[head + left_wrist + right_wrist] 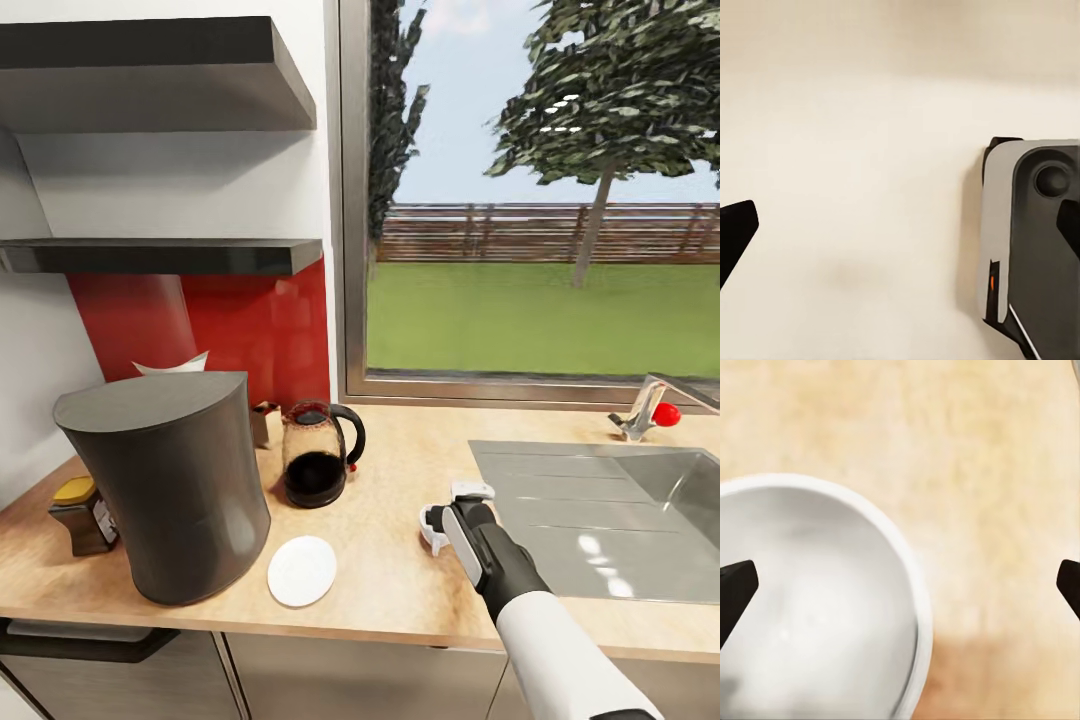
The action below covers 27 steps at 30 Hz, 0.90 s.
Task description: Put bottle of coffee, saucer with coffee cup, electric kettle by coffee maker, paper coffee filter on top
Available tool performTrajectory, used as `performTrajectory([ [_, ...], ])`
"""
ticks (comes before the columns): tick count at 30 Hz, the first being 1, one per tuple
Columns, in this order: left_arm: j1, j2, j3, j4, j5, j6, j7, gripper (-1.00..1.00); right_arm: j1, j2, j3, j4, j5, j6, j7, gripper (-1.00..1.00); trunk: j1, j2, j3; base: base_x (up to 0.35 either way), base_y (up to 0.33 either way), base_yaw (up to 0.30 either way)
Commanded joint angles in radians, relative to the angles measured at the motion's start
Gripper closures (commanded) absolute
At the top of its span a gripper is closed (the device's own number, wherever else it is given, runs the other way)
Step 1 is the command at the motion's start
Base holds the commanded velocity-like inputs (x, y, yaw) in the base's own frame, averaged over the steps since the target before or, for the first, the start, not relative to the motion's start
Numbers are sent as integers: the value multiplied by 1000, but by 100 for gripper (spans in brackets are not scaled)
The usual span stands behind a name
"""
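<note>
I see matte grey coffee maker (165, 480), clear glass kettle (316, 452), wood-grain countertop (390, 580), brushed steel sink (600, 520), glossy white saucer (302, 571).

- The paper coffee filter (172, 365) shows just its white tips above the coffee maker (165, 485), which hides the rest.
- A small brown item (265, 424) by the countertop's back edge is half hidden and too small to identify.
- The coffee cup (810, 600) is cut off by the right wrist view's edges; its handle cannot be made out.
- The right gripper (455, 515) is partly covered by its own wrist.
</note>
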Motion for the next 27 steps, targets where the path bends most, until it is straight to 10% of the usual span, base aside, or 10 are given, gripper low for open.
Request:
performTrajectory([
  [1, 0, 0, 9, -2, -9, -2, -5, -100, -1, 0, 3, 0, -10, 3, -10, -100, 1, -2, -2, 0, 0, 0],
  [26, 0, 0, 7, -2, -10, -3, -5, -100, -1, 0, 3, 42, -10, 3, -10, -100, 1, -2, -2, 0, 0, 0],
  [27, 0, 1, 7, -2, -10, -3, -5, -100, -1, 0, 4, 43, -10, 3, -10, 100, 1, -2, -2, 0, 0, 0],
])
